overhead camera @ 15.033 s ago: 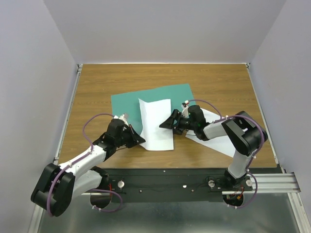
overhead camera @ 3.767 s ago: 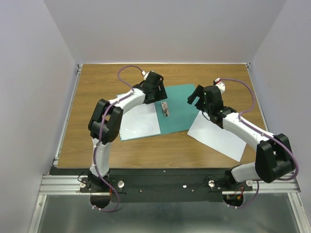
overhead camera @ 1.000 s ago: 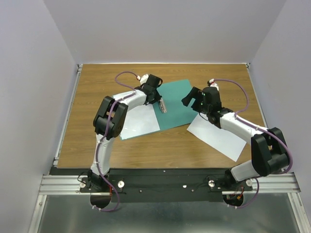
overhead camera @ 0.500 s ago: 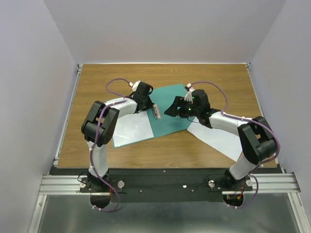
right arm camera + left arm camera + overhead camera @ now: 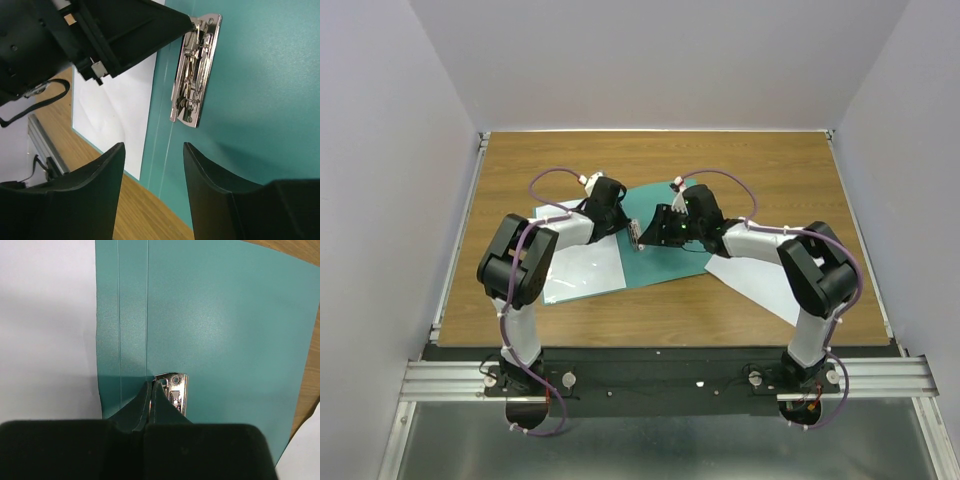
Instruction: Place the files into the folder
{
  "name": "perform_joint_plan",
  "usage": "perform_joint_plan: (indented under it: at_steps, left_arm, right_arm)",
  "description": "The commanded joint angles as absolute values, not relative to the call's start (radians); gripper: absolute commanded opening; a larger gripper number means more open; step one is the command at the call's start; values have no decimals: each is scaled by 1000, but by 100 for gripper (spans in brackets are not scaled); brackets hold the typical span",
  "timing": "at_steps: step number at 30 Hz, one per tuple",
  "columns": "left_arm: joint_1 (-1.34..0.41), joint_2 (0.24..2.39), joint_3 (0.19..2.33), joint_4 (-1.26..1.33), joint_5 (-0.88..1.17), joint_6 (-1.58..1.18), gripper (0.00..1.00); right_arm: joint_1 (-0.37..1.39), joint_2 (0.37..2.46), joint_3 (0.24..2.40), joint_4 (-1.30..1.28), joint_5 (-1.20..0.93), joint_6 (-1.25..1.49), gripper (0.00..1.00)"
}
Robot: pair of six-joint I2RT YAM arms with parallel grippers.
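Top: both arms bend inward over the folder (image 5: 678,262), left gripper (image 5: 629,231) and right gripper (image 5: 659,229) close together at the clip (image 5: 637,238). One sheet (image 5: 582,272) lies left of the clip, the other sheet (image 5: 752,278) at the folder's right edge. Left wrist: jaws fully closed, tips against the clip's end. Right wrist: jaws apart, empty, over the folder beside the clip.

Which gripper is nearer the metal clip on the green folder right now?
Left. The left gripper has its shut tips against one end of the clip on the folder. The right gripper hovers short of the clip's other end, jaws open, not touching it.
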State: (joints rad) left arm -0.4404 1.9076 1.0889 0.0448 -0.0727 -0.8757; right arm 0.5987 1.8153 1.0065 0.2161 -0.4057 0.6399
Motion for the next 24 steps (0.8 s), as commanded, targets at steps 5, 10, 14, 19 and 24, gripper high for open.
perform_joint_plan:
  at_steps: [5,10,14,19,24]
  left_arm:
    - [-431,1904,1009,-60,-68,-876,0]
    - [-431,1905,1019,-60,-60,-880,0]
    - [-431,1901,1023,-63,-63,-884,0]
    - [-431,1896,1023,-63,-58,-885,0]
    - [-431,1894,1017,-55,-57,-887,0]
  right_arm:
    - [637,1901,1072,181,-374,702,48]
    - [647,1940,1103,173,-370,721,40]
    - [655,1956,1112,155,-338,729,39]
    - [658,1976,1126,146,-319,730,35]
    - [664,1997,1144,146,-314,742,29]
